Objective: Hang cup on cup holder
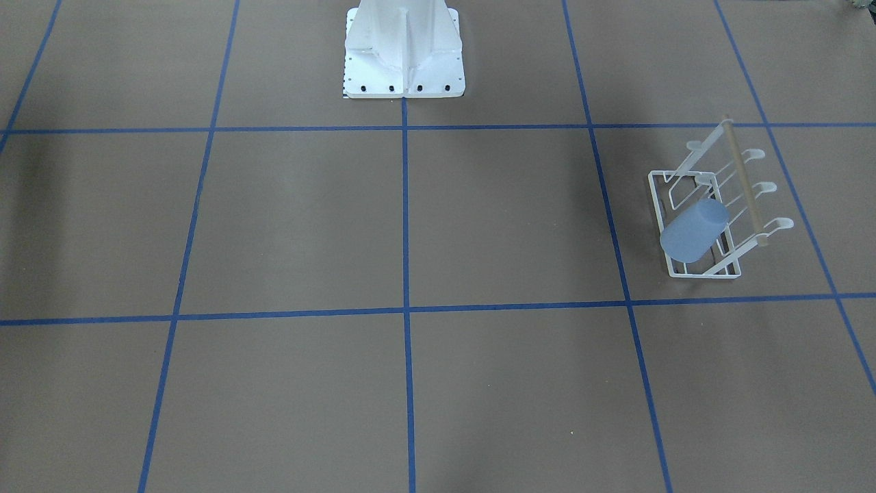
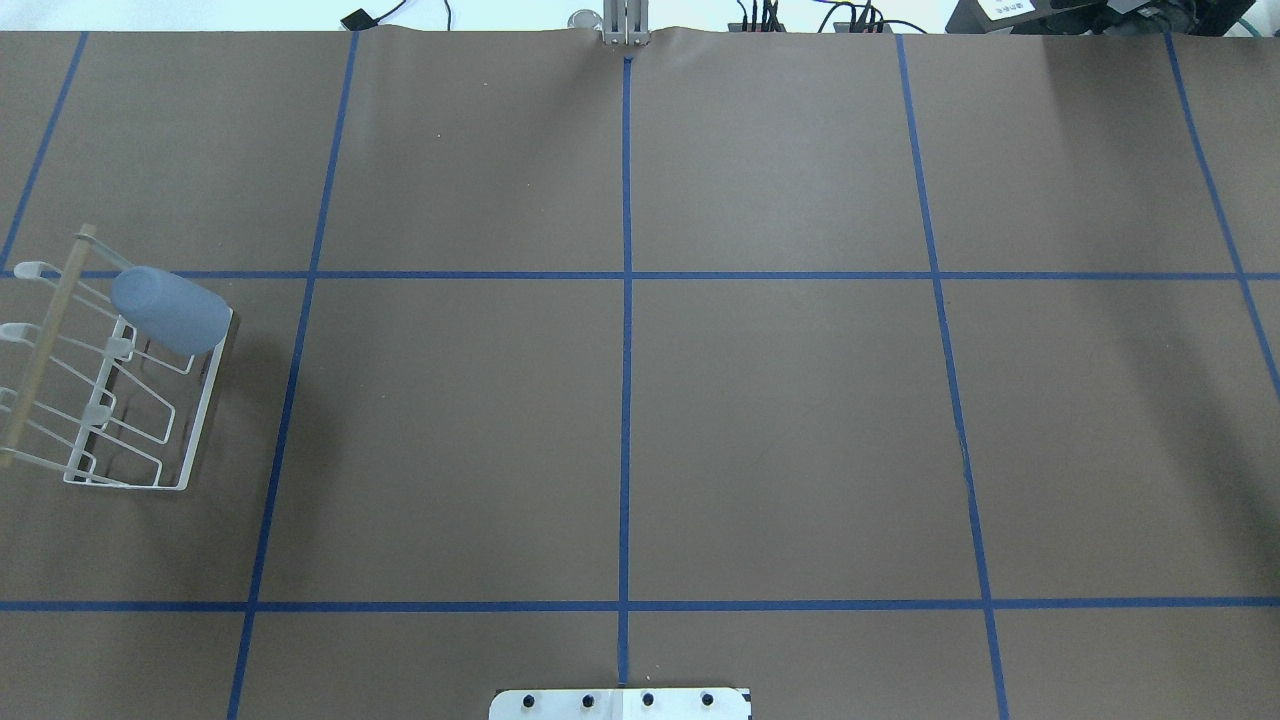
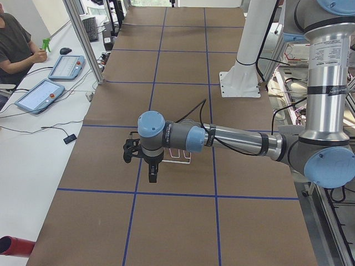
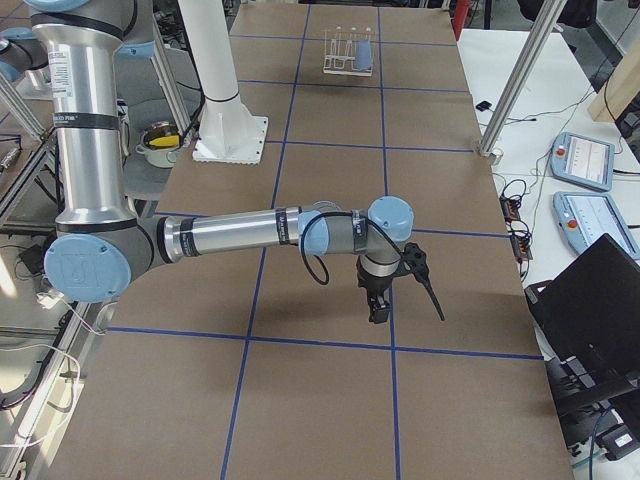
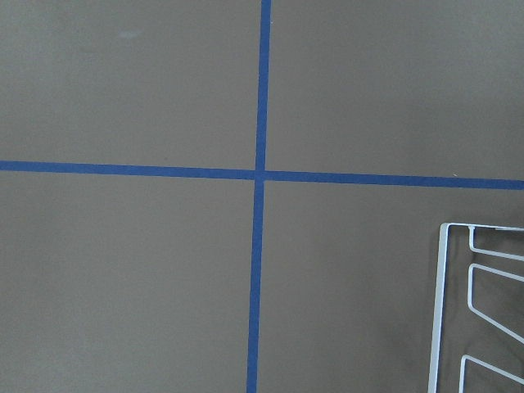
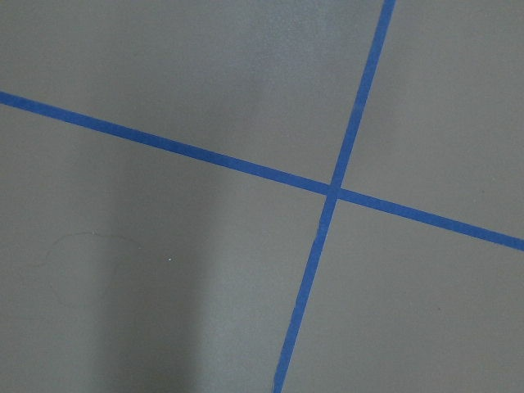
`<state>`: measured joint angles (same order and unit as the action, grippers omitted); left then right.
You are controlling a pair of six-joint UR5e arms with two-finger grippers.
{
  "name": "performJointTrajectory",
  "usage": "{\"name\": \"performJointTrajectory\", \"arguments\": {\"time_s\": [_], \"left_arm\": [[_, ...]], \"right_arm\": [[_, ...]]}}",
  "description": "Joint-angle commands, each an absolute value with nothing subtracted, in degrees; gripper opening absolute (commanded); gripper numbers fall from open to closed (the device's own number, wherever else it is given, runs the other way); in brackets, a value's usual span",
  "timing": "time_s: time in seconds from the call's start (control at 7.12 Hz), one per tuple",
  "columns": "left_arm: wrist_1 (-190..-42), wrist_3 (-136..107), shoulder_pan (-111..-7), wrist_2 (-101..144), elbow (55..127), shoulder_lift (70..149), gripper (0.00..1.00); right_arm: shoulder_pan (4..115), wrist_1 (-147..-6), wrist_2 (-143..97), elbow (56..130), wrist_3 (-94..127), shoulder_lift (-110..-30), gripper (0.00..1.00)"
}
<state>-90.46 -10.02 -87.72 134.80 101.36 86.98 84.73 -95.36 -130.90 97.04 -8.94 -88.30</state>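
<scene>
The pale blue cup (image 1: 694, 231) sits upside down and tilted over a slanted prong of the white wire cup holder (image 1: 742, 185), near the table's end on my left. Both show in the overhead view, cup (image 2: 170, 310) and holder (image 2: 200, 420), and far off in the exterior right view (image 4: 348, 52). The holder's base corner shows in the left wrist view (image 5: 446, 311). My left gripper (image 3: 152, 176) hangs above the table close to the holder, partly hiding it. My right gripper (image 4: 378, 312) hangs over bare table at the other end. I cannot tell whether either is open or shut.
The white robot pedestal (image 1: 404, 55) stands at the table's middle rear edge. Blue tape lines (image 2: 626, 400) divide the brown table. An operator (image 3: 14, 41) sits at a side desk with tablets (image 3: 40, 94). A laptop (image 4: 590, 300) stands beside the table's other end.
</scene>
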Motion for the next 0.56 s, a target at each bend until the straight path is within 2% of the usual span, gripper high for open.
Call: {"name": "performJointTrajectory", "arguments": {"time_s": [0.0,0.42], "left_arm": [[-89.91,-9.93,-87.71,134.82,100.9,86.84,0.99],[-88.6,-2.31,-87.71,134.03,99.15,86.22,0.99]], "right_arm": [[84.73,-95.36,-130.87,96.16,-6.44,-88.33,1.0],[85.43,-95.36,-130.61,97.29,-5.27,-88.15,1.0]]}}
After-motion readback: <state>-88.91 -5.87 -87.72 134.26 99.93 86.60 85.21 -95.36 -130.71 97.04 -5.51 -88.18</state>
